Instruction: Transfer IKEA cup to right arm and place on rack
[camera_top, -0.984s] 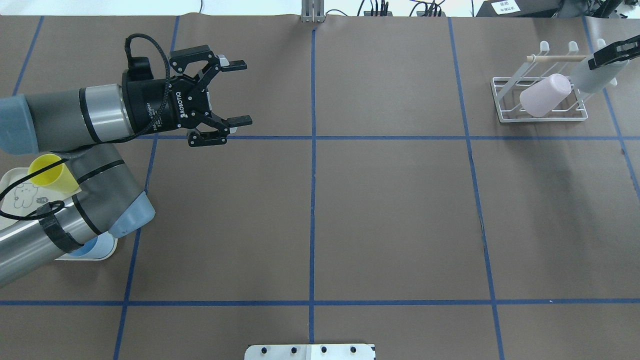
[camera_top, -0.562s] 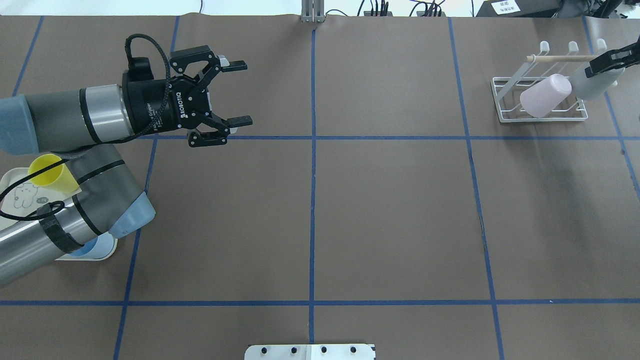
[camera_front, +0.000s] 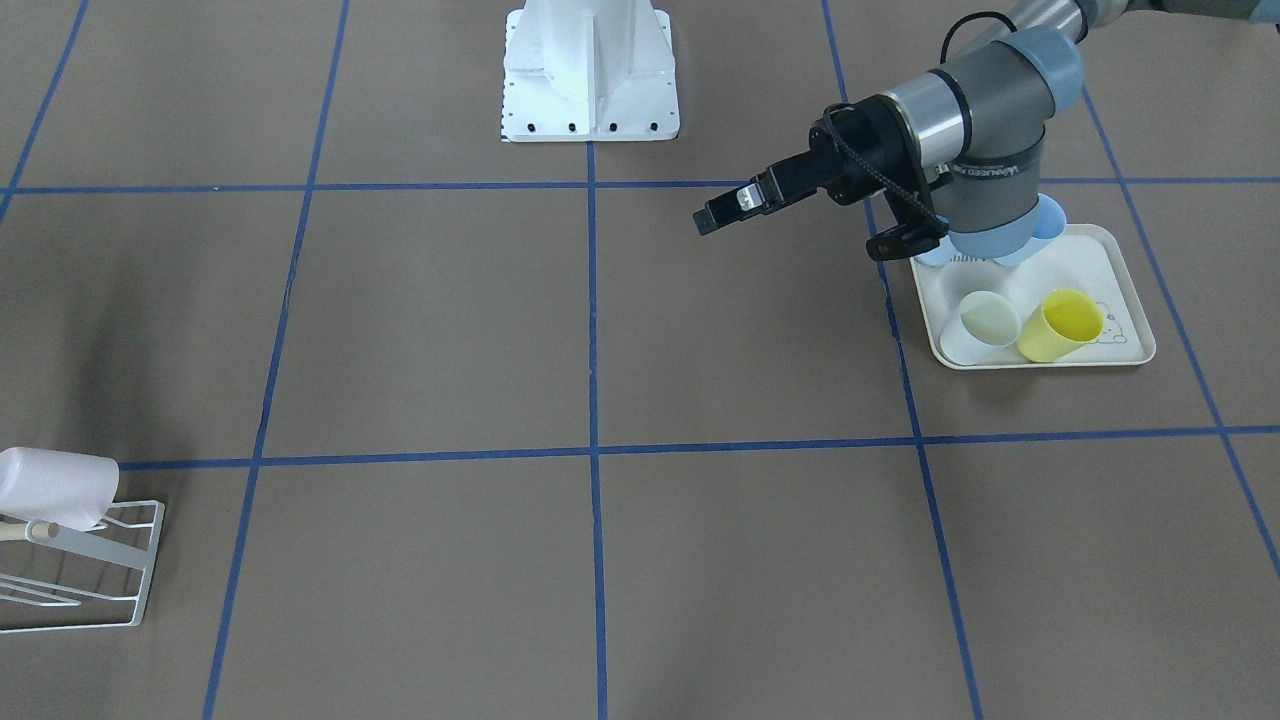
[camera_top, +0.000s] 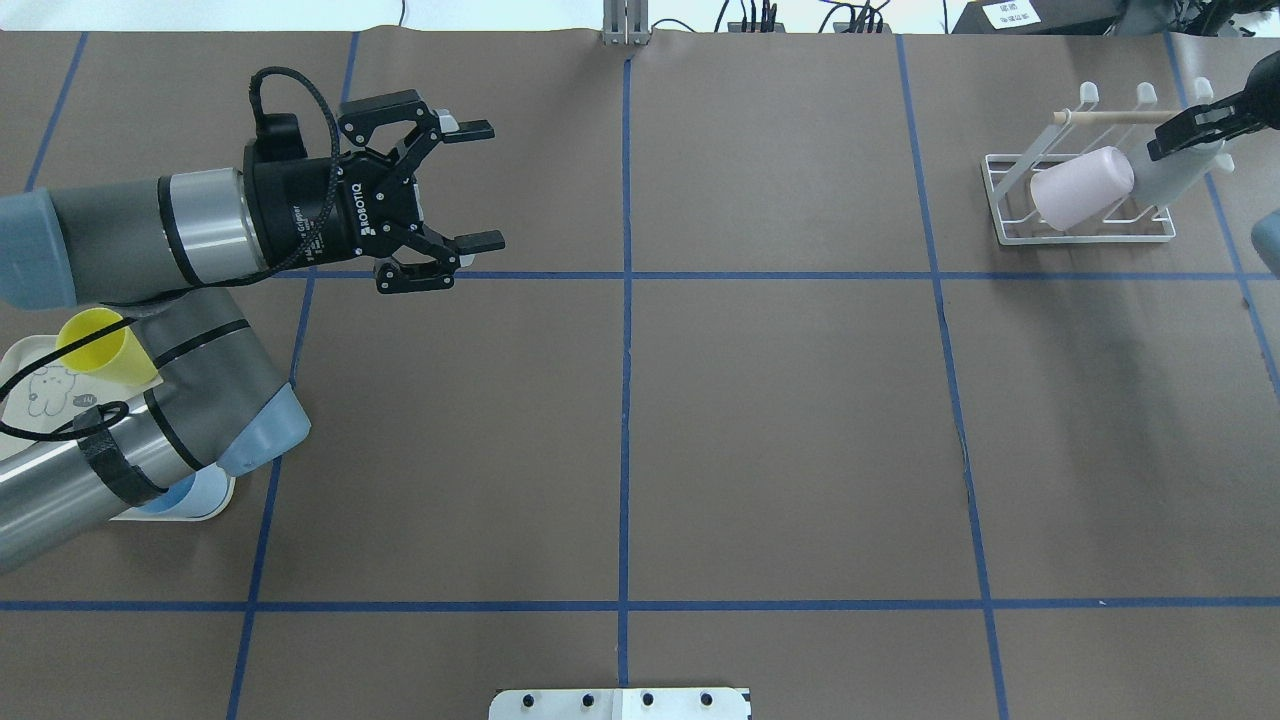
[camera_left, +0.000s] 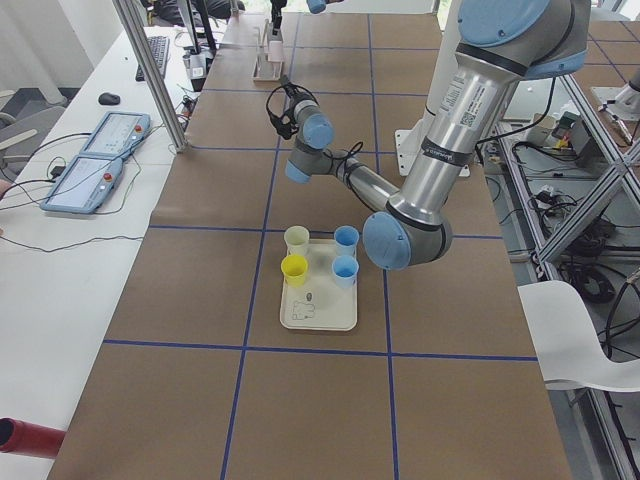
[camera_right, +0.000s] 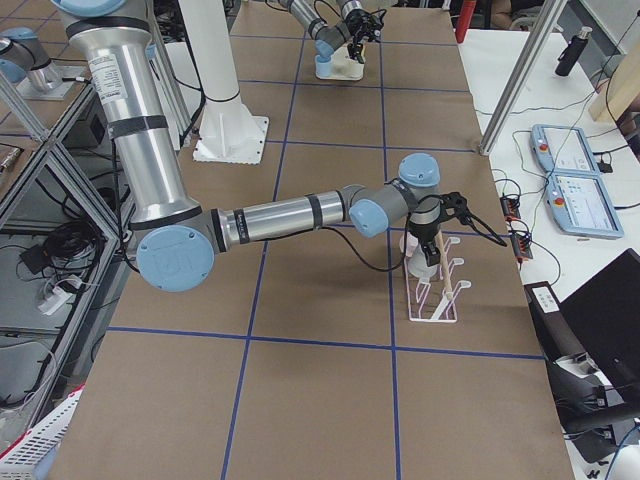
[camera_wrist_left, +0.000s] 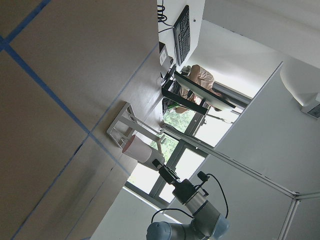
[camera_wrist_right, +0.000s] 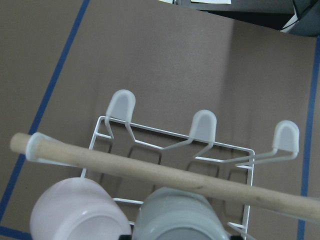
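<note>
Gripping smooth grey cup (camera_top: 1166, 180) at white wire rack (camera_top: 1010, 236), right hand (camera_top: 1176, 136); left hand (camera_top: 492, 185) open

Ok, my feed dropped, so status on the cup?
Left gripper open, empty. Right gripper shut on grey cup, at rack beside pink cup. Wooden dowel close by.

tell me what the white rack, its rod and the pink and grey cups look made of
The rack looks like metal wire with a white coating: thin bent strands, smooth rounded caps on the tips. The rod seems bare wood, pale tan and matt. The pink cup and pale grey cup are probably plastic: smooth, softly shiny, moulded bases.
</note>
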